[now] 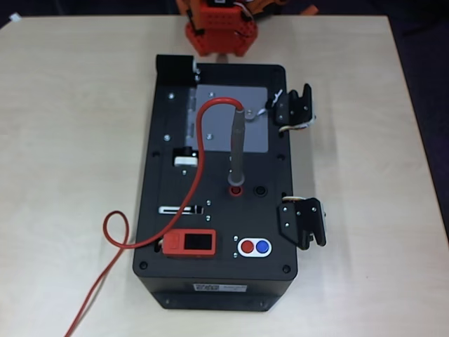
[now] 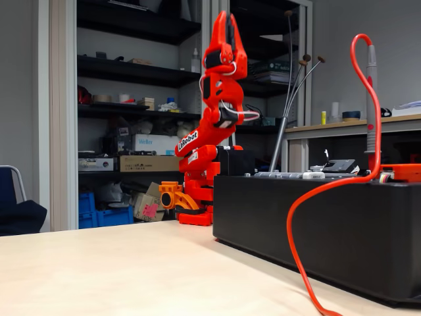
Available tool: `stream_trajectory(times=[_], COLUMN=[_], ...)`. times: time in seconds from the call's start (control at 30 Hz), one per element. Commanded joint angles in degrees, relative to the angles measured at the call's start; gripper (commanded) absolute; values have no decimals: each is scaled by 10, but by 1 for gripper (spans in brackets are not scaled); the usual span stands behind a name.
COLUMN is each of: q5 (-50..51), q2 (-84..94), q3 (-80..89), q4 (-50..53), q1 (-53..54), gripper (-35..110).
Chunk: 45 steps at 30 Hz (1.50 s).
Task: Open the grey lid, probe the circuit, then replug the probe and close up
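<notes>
Lid shut flat at upper centre of the black box, probe plugged upright in the red socket — nothing visibly begun or all done (cannot tell which) — gripper raised, fingers apparently together, empty.

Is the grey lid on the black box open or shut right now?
Shut. The grey lid lies flat on the black box in the overhead view, and the probe stands plugged in upright.

"Lerobot" on red arm | "Weller" on white box on shelf | black box sticker unreadable
</notes>
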Motion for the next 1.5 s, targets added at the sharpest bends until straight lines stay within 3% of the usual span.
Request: stream_trajectory(times=[0.0, 0.2, 0.3, 0.47, 0.63, 0.87, 1.27, 1.47], q5=[12, 8, -56, -118, -249, -330, -672, -722], q2=[4, -12, -55, -129, -148, -217, -283, -348], q3=[-59, -97, -121, -217, -219, -311, -375, -398], q4=[123, 336, 374, 577, 667, 989, 1107, 1194], q1=[-8, -66, -91, -141, -196, -198, -192, -181], gripper=[0, 0, 0, 0, 0, 0, 0, 0])
